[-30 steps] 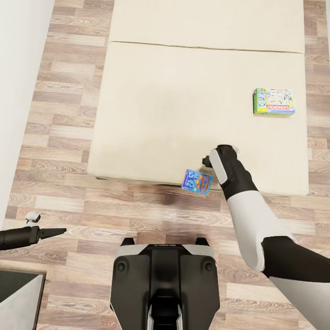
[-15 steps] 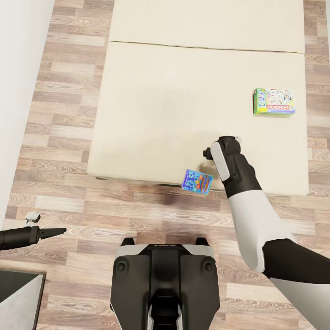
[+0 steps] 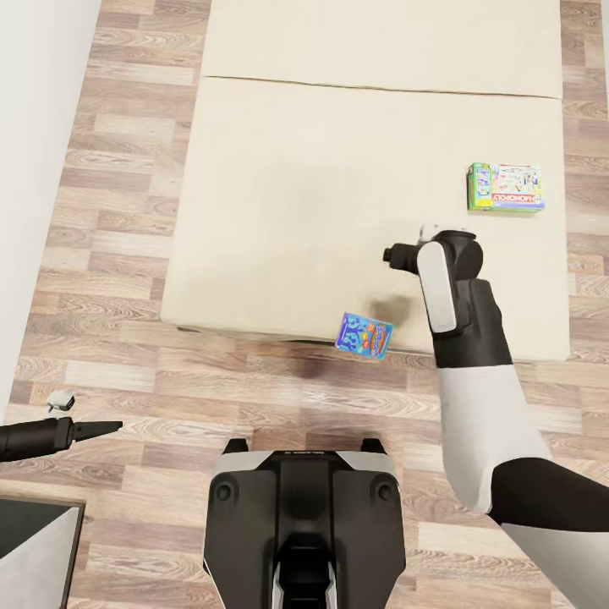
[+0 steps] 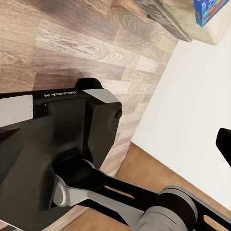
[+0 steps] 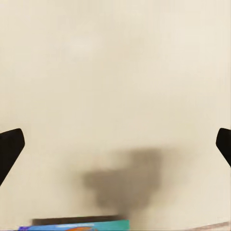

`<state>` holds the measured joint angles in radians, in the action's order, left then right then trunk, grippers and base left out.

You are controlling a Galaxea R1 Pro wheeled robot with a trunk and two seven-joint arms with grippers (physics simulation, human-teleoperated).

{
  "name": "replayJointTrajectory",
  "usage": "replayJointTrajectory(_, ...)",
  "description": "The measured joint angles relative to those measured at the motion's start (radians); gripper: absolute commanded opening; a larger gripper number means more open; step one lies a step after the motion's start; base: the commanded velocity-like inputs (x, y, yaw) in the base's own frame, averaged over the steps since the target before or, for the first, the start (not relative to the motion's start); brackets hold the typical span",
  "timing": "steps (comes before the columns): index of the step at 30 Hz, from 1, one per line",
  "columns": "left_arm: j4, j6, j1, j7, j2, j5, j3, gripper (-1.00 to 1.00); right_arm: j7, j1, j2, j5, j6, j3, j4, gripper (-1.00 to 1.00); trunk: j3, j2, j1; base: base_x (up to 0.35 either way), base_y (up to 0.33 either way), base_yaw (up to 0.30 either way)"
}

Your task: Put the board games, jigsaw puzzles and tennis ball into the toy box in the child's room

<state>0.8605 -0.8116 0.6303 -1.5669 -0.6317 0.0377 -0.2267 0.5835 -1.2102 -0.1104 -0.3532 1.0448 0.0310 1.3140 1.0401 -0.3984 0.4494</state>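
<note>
In the head view the bed (image 3: pixel 338 169) fills the upper middle, with wooden floor (image 3: pixel 127 211) around it. The blue board game (image 3: pixel 365 336) sits at the near edge of the mattress, tilted, and part of it seems to stick out over that edge. The green and white board game (image 3: pixel 506 187) lies flat near the right edge of the bed, well apart from the blue one.

The right arm reaches over the near part of the mattress. Its right hand (image 3: pixel 427 237) points down at the bed between the two games and holds nothing. In the right wrist view the two dark fingertips (image 5: pixel 9 149) stand wide apart at both sides of the picture, above bare mattress with a soft shadow, and the top of the blue game shows at one border.

The left hand (image 3: pixel 97 429) hangs over the floor at the robot's left side, far from the bed. From the head view I cannot tell if its fingers are apart or together. The left wrist view shows the robot base (image 4: pixel 57 144) and the floor.
</note>
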Motion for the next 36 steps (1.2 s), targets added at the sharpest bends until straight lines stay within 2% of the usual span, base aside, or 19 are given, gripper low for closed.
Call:
replayJointTrajectory(3, 0.000, 0.000, 0.000, 0.000, 0.000, 0.000, 0.000, 1.00, 0.000, 0.015, 0.011, -0.054, 0.000, -0.004, 0.018, 1.00, 0.000, 0.000, 0.000, -0.036, 0.000, 0.000)
replayJointTrajectory(4, 0.000, 0.000, 0.000, 0.000, 0.000, 0.000, 0.000, 1.00, 0.000, 0.024, 0.028, -0.093, 0.000, -0.006, 0.025, 1.00, 0.000, 0.000, 0.000, -0.078, 0.000, 0.000)
replayJointTrajectory(6, 0.000, 0.000, 0.000, 0.000, -0.001, 0.000, 0.000, 1.00, -0.001, 0.033, 0.050, -0.138, 0.000, -0.007, 0.029, 1.00, 0.000, 0.000, 0.000, -0.099, 0.000, 0.000)
replayJointTrajectory(7, 0.000, 0.000, 0.000, 0.000, -0.001, 0.000, -0.001, 1.00, -0.001, 0.040, 0.074, -0.185, 0.000, -0.007, 0.032, 1.00, 0.000, 0.000, 0.000, -0.100, 0.000, 0.000)
replayJointTrajectory(9, 0.000, 0.000, 0.000, 0.000, -0.001, 0.000, -0.001, 1.00, -0.001, 0.046, 0.099, -0.238, 0.000, -0.006, 0.033, 1.00, 0.000, 0.000, 0.000, -0.070, 0.000, 0.000)
replayJointTrajectory(10, 0.000, 0.000, 0.000, 0.000, -0.001, 0.001, 0.000, 1.00, -0.001, 0.050, 0.119, -0.287, 0.000, -0.006, 0.033, 1.00, 0.000, 0.000, 0.000, -0.044, 0.000, 0.000)
replayJointTrajectory(12, 0.000, 0.000, 0.000, 0.000, -0.001, 0.001, 0.000, 1.00, -0.001, 0.054, 0.138, -0.347, 0.000, -0.006, 0.032, 1.00, 0.000, 0.000, 0.000, -0.025, 0.000, 0.000)
replayJointTrajectory(13, 0.000, 0.000, 0.000, 0.000, -0.001, 0.001, 0.001, 1.00, -0.001, 0.055, 0.143, -0.362, 0.000, -0.006, 0.032, 1.00, 0.000, 0.000, 0.000, -0.018, 0.000, 0.000)
replayJointTrajectory(17, 0.000, 0.000, 0.000, 0.000, 0.000, 0.002, 0.001, 1.00, -0.002, 0.063, 0.154, -0.402, 0.000, -0.006, 0.031, 1.00, 0.000, 0.000, 0.000, -0.008, 0.000, 0.000)
replayJointTrajectory(28, 0.000, 0.000, 0.000, 0.000, 0.000, 0.001, 0.001, 1.00, -0.005, 0.081, 0.160, -0.438, 0.000, -0.006, 0.030, 1.00, -0.002, 0.000, 0.000, -0.002, 0.000, -0.079)
replayJointTrajectory(34, 0.000, 0.000, 0.000, 0.000, -0.001, 0.001, 0.000, 1.00, -0.005, 0.100, 0.160, -0.503, 0.001, -0.008, 0.029, 1.00, -0.006, 0.000, 0.000, 0.000, 0.000, -0.210)
replayJointTrajectory(36, 0.000, 0.000, 0.000, 0.000, -0.001, 0.001, 0.000, 1.00, -0.005, 0.103, 0.160, -0.513, 0.001, -0.007, 0.029, 1.00, -0.009, 0.000, 0.000, 0.000, 0.000, -0.217)
